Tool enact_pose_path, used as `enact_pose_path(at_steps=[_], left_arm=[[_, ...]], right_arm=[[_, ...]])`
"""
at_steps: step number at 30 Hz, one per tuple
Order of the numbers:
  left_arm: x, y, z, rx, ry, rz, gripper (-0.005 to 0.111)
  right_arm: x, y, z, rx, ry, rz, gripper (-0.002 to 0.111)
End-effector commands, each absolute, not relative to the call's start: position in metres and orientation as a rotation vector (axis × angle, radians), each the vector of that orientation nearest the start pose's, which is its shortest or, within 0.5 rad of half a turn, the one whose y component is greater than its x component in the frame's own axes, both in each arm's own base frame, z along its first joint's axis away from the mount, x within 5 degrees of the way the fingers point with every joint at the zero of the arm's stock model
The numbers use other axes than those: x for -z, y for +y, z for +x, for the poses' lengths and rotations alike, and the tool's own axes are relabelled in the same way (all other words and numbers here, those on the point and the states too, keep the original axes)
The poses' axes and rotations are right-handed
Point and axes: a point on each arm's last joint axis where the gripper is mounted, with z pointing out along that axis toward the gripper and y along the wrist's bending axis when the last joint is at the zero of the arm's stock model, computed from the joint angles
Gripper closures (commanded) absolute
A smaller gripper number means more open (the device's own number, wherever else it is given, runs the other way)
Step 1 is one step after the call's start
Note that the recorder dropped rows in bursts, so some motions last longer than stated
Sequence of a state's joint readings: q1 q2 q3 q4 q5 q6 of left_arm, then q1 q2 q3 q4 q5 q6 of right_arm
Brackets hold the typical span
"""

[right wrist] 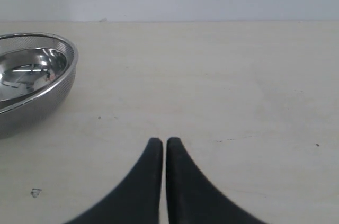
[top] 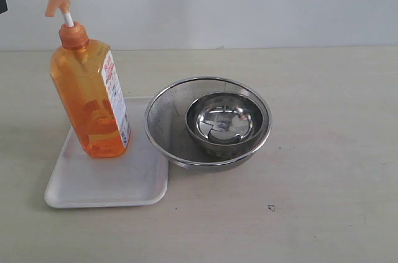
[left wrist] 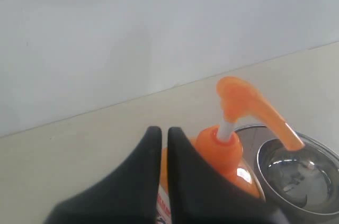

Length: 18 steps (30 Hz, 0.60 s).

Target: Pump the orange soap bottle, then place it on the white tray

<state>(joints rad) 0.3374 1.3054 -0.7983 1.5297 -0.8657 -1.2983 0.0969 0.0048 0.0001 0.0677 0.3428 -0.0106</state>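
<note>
A pale beige tabletop (top: 323, 213) runs back to a plain white wall, and that is all the room I get from here. The tall translucent orange plastic soap bottle (top: 90, 104) stands upright on the flat white rectangular tray (top: 106, 182), toward its far left corner. Its white-and-red label faces the bowls. Just beside the tray's right edge sits a round steel mesh bowl (top: 163, 127) with a smaller polished steel bowl (top: 227, 120) nested inside.

My left gripper (left wrist: 164, 134) has its black fingers drawn together with only a thin slit between them, nothing caught there. It hangs near the bottle's shoulder, with the orange pump head (left wrist: 249, 107) raised on its white stem beyond it. My right gripper (right wrist: 164, 144) is likewise pinched closed and empty over bare table, with the mesh bowl off to one side.

I judge the bottle nearly full, so fairly heavy and top-tall, prone to tipping if pushed high. The smooth plastic looks slippery and its walls should give a little. I would grip across the narrower sides at mid-body, and press the pump from straight above.
</note>
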Motion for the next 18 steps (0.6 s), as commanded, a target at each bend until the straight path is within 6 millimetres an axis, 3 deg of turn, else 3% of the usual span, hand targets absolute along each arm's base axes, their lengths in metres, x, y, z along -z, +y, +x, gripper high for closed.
enact_pose_path(at_steps=[1, 18], left_arm=[[-0.305, 0.02, 0.2636, 0.455, 1.772, 0.432, 0.102], [-0.305, 0.0201, 0.2637, 0.453, 1.773, 0.431, 0.102]], right_arm=[[-0.1824, 0.0052, 0.0533, -0.089, 1.825, -0.041, 0.108], [-0.1824, 0.0054, 0.0533, -0.094, 1.825, -0.038, 0.108]])
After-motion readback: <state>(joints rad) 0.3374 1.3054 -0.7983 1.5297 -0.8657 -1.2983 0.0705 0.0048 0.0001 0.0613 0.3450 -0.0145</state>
